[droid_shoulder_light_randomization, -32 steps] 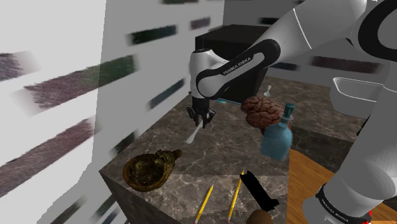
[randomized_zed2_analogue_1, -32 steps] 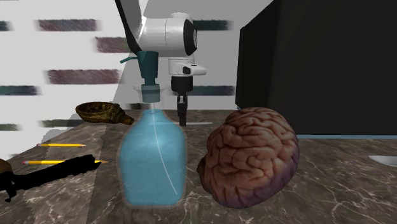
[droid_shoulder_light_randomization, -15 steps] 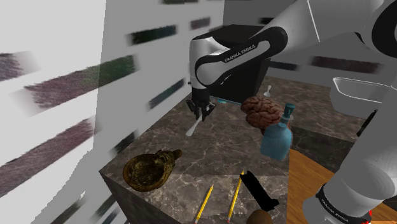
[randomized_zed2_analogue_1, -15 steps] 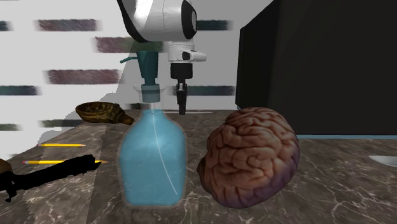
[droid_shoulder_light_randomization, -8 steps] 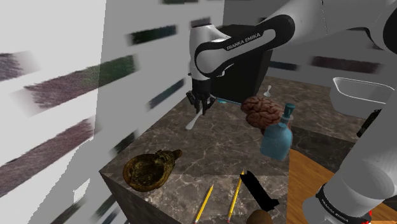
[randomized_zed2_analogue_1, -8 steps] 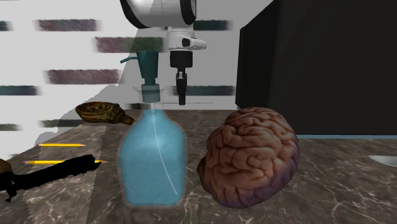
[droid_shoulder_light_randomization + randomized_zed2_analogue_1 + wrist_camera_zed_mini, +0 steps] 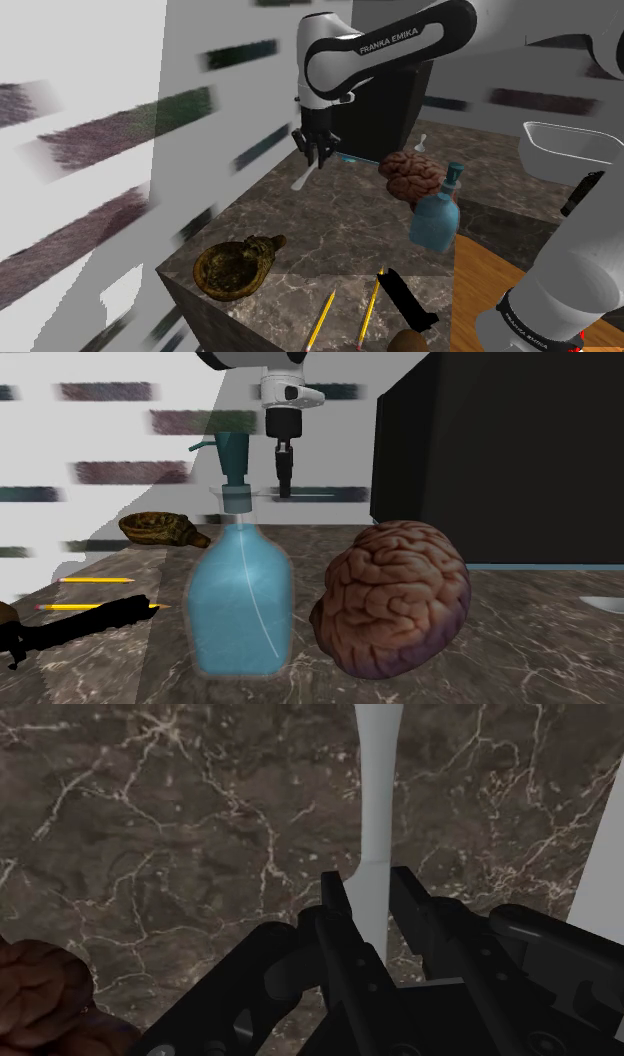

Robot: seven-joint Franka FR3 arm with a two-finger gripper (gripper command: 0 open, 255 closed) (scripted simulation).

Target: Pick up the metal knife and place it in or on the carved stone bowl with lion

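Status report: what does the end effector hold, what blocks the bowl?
End effector shut on pale knife. Knife above counter, apart from brown bowl. Blue bottle, brain model off the path.

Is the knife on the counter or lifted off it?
Lifted: the slim pale-grey knife hangs clasped in the black end effector, clear of the dark veined counter.

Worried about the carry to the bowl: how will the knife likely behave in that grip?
The knife looks straight and thin, so probably stiff and light. The gripper clasps it near one end, so the long free part may pivot. Its smooth pale surface could slip.
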